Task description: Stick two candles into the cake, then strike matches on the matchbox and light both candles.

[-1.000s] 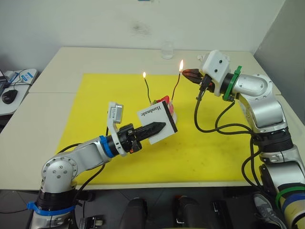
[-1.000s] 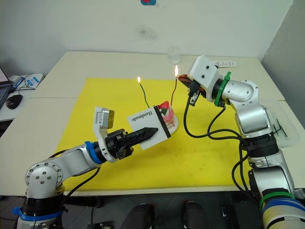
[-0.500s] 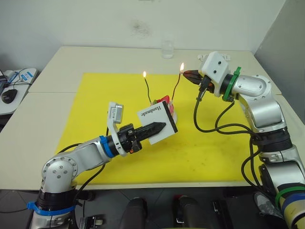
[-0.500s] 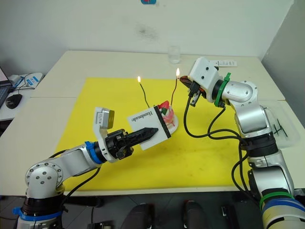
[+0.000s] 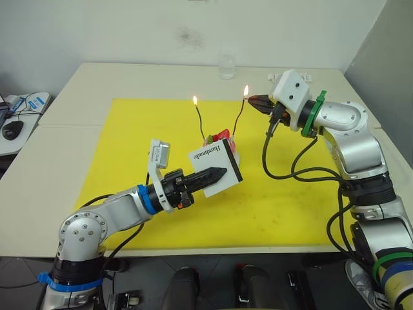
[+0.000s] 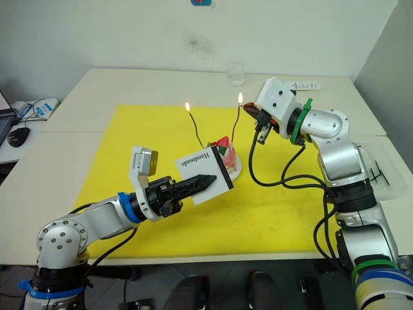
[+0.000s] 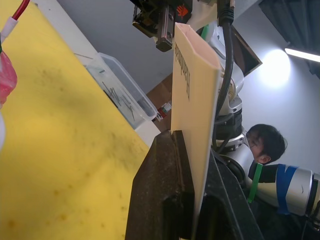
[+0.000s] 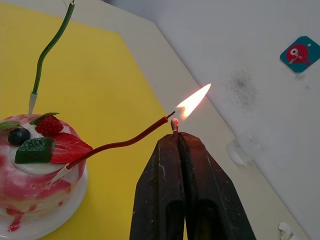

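The pink cake [image 6: 227, 154] on its white plate stands on the yellow mat, partly behind the matchbox. A green candle [image 5: 201, 123] and a red candle [image 8: 125, 144] are stuck in it; the green one's tip burns. My right gripper [image 8: 177, 136] is shut on a short match [image 8: 174, 125], held at the red candle's tip, where a flame [image 8: 193, 100] burns. My left gripper [image 5: 218, 172] is shut on the white matchbox [image 5: 214, 168], held tilted above the mat just in front of the cake.
A yellow mat [image 5: 122, 135] covers the table's middle. A clear glass [image 5: 226, 66] stands at the far edge, a remote [image 6: 304, 85] lies behind my right arm, and a clear plastic bin [image 6: 382, 169] sits at the right. A person [image 7: 266, 142] is in the left wrist view.
My left gripper has barely moved the matchbox. The flame at the red candle's tip looks a little smaller. The right arm has barely moved.
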